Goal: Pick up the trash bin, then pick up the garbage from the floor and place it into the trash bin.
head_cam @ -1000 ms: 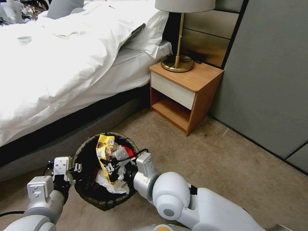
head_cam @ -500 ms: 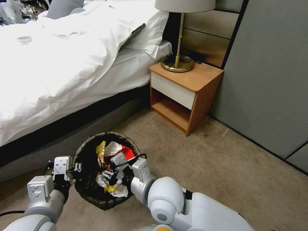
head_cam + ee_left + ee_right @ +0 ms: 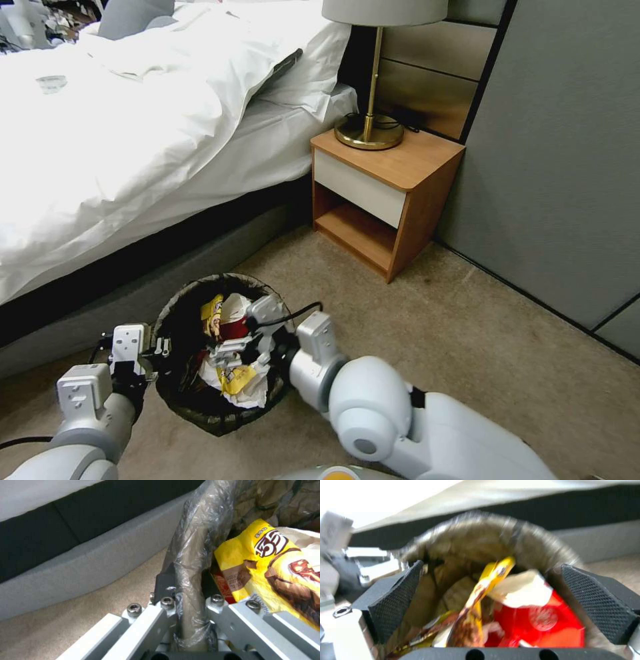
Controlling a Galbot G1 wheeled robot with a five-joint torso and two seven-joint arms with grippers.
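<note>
Trash bin (image 3: pixel 200 407) rim clamped by left end effector (image 3: pixel 159 348).

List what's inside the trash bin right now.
Inside the trash bin: a yellow snack wrapper, a red-and-white carton, crumpled white paper. The right gripper, open, hovers over it. Anything deeper is covered.

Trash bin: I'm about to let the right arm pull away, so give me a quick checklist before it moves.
1. Left gripper clamped on the trash bin rim: ok.
2. Right gripper fingers open, holding nothing: ok.
3. Yellow snack wrapper lies inside the bin: ok.
4. Red-and-white carton inside the bin: ok.
5. No litter on the carpet in the head view: ok.
6. Wrapper free of right fingers: ok.
</note>
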